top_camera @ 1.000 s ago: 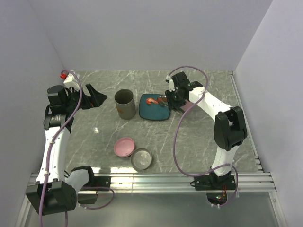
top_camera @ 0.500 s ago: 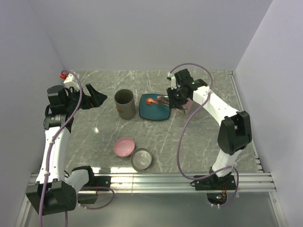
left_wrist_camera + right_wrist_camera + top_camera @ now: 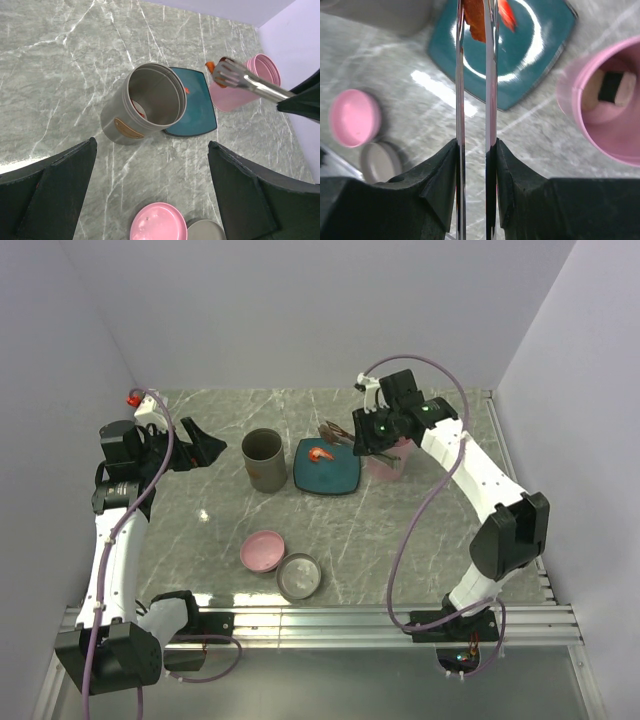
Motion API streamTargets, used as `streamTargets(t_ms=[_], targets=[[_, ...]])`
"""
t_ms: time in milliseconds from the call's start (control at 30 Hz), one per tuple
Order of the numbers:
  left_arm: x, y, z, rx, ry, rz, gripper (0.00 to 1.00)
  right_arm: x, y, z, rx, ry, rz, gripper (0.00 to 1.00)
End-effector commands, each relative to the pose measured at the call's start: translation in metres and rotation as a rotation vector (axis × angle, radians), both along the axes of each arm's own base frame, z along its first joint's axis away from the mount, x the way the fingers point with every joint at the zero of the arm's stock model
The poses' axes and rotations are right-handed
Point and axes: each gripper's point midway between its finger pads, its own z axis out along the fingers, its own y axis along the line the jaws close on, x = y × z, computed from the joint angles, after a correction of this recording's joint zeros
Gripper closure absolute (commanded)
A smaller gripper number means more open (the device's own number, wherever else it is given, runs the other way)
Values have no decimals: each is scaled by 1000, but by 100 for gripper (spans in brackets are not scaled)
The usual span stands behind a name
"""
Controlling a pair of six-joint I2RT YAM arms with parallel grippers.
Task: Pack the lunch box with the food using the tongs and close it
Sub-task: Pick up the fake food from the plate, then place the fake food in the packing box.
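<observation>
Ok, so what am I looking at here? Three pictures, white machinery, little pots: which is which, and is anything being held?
These are two robot arms bolted to a marble table, each ending in a two-finger gripper. The wide picture comes from a camera above and behind them; the other two come from a camera on each wrist, so its own black fingers show. On the table: a teal plate with a red bit of food, a grey pot, a pink pot, and a pink lid and a grey lid nearer the bases. The left gripper is open and holds nothing. The right gripper is clamped on metal tongs, and an orange piece seems pinched at their tips.
</observation>
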Motion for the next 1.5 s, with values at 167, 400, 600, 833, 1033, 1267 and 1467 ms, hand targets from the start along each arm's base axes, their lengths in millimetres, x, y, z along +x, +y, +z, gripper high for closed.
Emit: streamTargets(t_ms=[167, 400, 600, 833, 1033, 1267, 1467], targets=[[7, 1, 9, -11, -21, 7, 1, -22, 47, 91, 165, -183, 201, 71], [10, 4, 6, -26, -9, 15, 1, -37, 99, 104, 190, -206, 315, 70], [10, 5, 9, -27, -12, 16, 1, -38, 130, 97, 179, -196, 358, 70], [10, 5, 10, -29, -12, 15, 1, -25, 140, 79, 146, -184, 343, 70], [10, 5, 7, -31, -9, 13, 1, -26, 145, 71, 132, -170, 350, 56], [10, 6, 7, -31, -6, 13, 1, -27, 145, 82, 153, -184, 346, 50], [9, 5, 6, -29, -3, 11, 1, -30, 140, 92, 160, -208, 347, 46]])
